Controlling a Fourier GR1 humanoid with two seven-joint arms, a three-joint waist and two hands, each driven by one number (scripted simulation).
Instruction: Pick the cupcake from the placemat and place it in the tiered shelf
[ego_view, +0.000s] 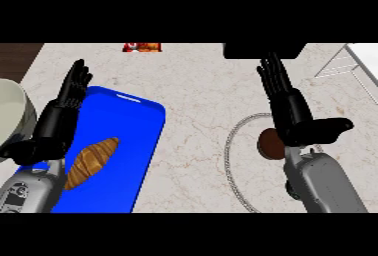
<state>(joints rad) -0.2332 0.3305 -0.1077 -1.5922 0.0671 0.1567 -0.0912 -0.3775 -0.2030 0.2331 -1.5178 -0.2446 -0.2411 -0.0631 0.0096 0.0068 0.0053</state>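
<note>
Cupcake (269, 144): brown, round, sits on the placemat (230, 136), just beyond its centre, part hidden behind the right hand. Not in the shelf. Placemat is round, grey rim, pale like the counter (196, 90); its right side is covered by the right forearm.

Right hand (295, 117): over the placemat, just right of and above the cupcake. Fingers straight, close together, pointing to the far edge. Thumb spread wide to the right. Nothing held. Heel of the hand is next to the cupcake; contact cannot be told.

Shelf (347, 65): white wire, top right corner, well apart from the cupcake, only part in view.

Black block (264, 50) at the far edge, just beyond the right fingertips.

Left hand (65, 102): at the view's left, resting open, fingers straight and up, holding nothing, over the left edge of the tray (136, 135).

Tray: blue, long, rounded corners, left of the placemat, apart from it. Bread (91, 162), brown, long, lies on it at a slant, near the left forearm.

Bowl (13, 117): pale, at the left edge, cut off.

Red-orange item (142, 47) at the far edge, too small to tell.
</note>
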